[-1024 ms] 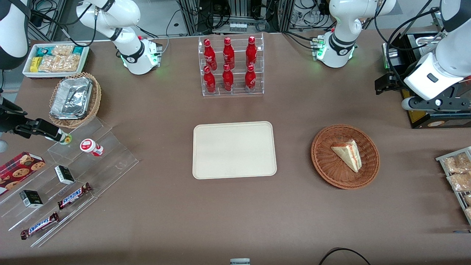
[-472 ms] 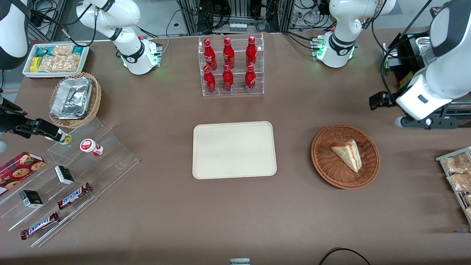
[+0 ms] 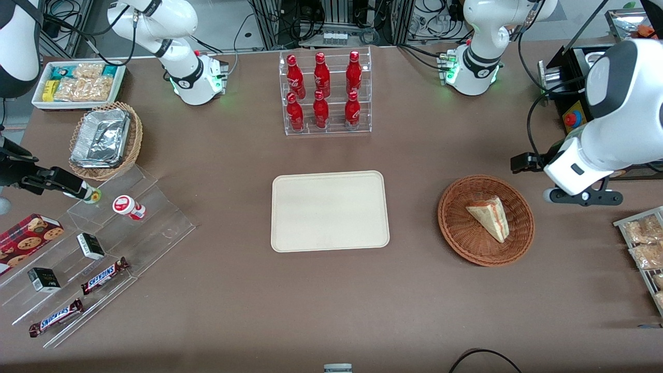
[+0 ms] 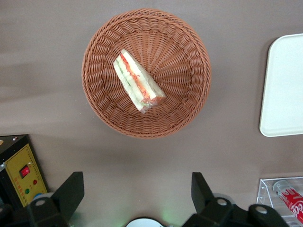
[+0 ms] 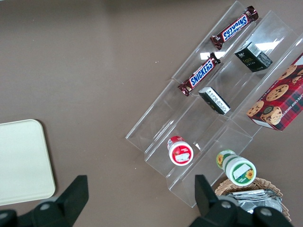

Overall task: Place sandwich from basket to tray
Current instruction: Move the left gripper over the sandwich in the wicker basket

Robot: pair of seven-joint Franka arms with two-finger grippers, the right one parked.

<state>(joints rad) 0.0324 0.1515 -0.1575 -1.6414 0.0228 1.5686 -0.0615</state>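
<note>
Brown cloth covers the long bench (image 3: 331, 300), and all the things sit on it. The round reddish-brown woven wicker basket (image 3: 456, 228) is the landmark here. Inside the basket lies the small triangle sandwich of pale bread with red, orange and green layers (image 3: 489, 217), resting on its side, a bit off the middle of the basket. In the left wrist view the sandwich (image 4: 138, 81) shows its striped cut edge, and the basket rim (image 4: 97, 109) goes all the way around it. The flat cream rectangular tray with round corners (image 3: 330, 211) lies beside the basket, toward the parked arm's end of the bench, with a strip of bare bench between them. Nothing is on the tray. A clear plastic rack of red bottles (image 3: 325, 93) stands farther from the front camera than the tray. The black end effector (image 3: 580, 196) of the working arm hangs in the air just beside the basket, toward the working arm's end of the bench, and touches nothing. Its two black fingers (image 4: 71, 191) are spread wide apart and hold nothing.
</note>
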